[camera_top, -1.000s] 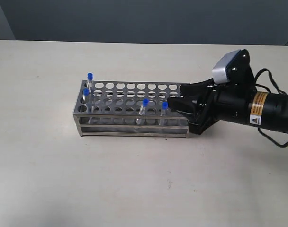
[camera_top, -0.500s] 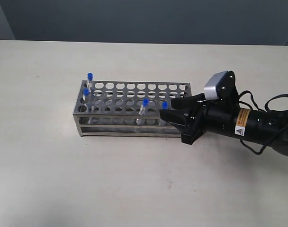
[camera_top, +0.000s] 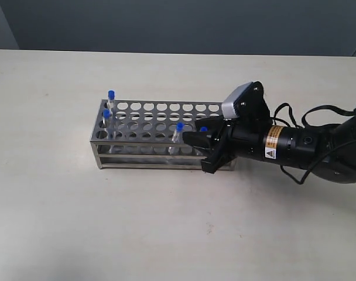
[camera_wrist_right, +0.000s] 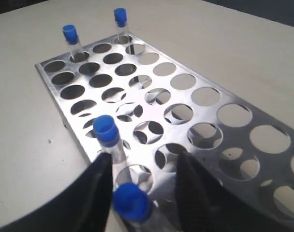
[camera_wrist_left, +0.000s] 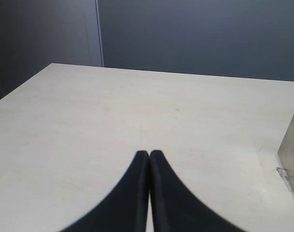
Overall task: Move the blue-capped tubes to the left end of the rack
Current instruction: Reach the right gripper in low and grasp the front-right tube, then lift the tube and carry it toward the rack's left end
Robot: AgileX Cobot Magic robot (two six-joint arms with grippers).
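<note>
The right gripper (camera_wrist_right: 142, 166) hangs low over the shiny steel rack (camera_wrist_right: 205, 104). Its two black fingers (camera_wrist_right: 96, 193) are spread apart and hold nothing. The nearest blue-capped tube (camera_wrist_right: 131, 203) stands in the gap between those fingers, back toward the palm. As far as the wrist view shows, it touches neither finger. A second tube (camera_wrist_right: 108, 135) leans in a hole just beyond the fingertips, a little to one side. The other two tubes (camera_wrist_right: 71, 36) stand well ahead of the gripper, at the rack's far end.

The left gripper (camera_wrist_left: 149, 157) has its fingers pressed together, with nothing between them. It is above bare table (camera_wrist_left: 89, 111), and only a corner of the rack shows off to one side.

The tubes look light and stiff, with smooth clear plastic walls that are probably slippery. They are slim and sit loosely in the wide holes, so they tilt. The best hold is probably on the upper wall just under the cap, where the cap's edge would stop the tube sliding down. A moderate squeeze should be enough. A pull along the tube's own lean seems wise, since a crooked pull could catch a plate and drag the light-looking rack.
</note>
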